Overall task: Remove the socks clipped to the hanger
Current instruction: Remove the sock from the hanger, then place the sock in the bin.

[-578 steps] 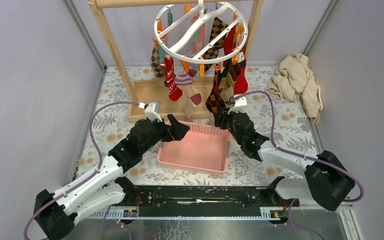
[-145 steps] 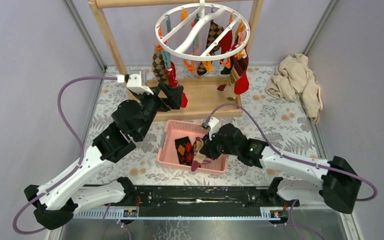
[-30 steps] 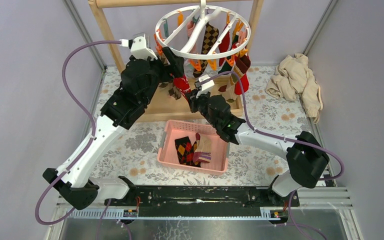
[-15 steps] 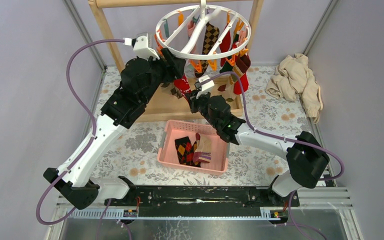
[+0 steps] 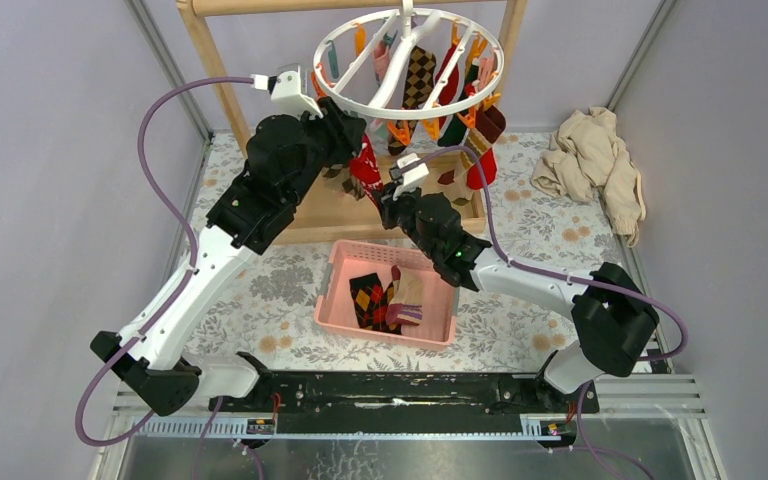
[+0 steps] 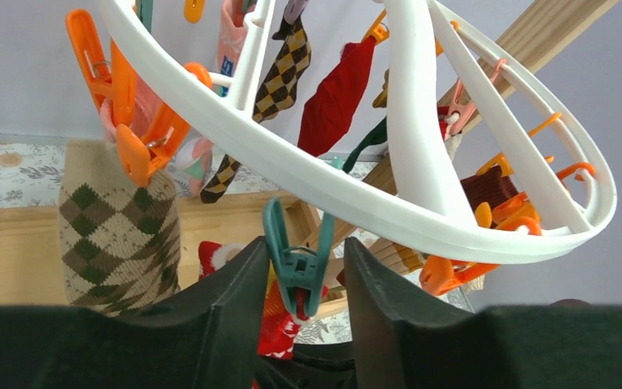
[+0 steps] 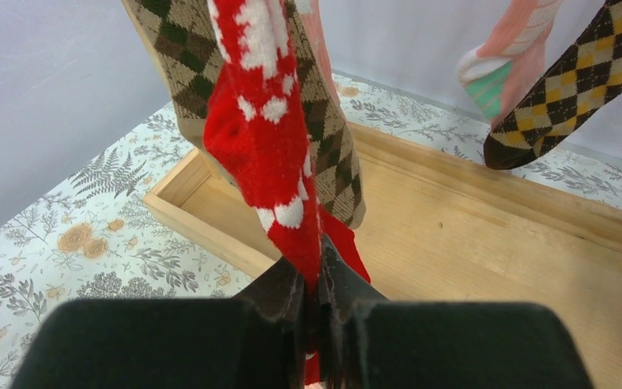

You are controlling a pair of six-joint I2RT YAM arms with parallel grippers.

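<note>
My left tool (image 6: 300, 285) is raised to the near left rim of the hanger (image 6: 291, 166). Its jaws are spread, with a teal clip (image 6: 294, 271) standing between them. That clip pinches the top of a red sock (image 7: 263, 121) with white marks. From above, the left tool (image 5: 350, 140) sits just under the white ring, and the red sock (image 5: 365, 165) hangs from there.

My right tool (image 7: 313, 293) is lower down, pressed together on the bottom end of the same red sock, which hangs straight between clip and tool. Just behind it hangs a brown-beige argyle sock (image 7: 328, 154), clipped in orange. More socks hang round the ring, over the wooden rack (image 7: 470, 243) base.

On the counter (image 5: 260, 290), in front of the rack, a pink basket (image 5: 442, 300) holds several socks (image 5: 375, 300) already off the hanger.
</note>
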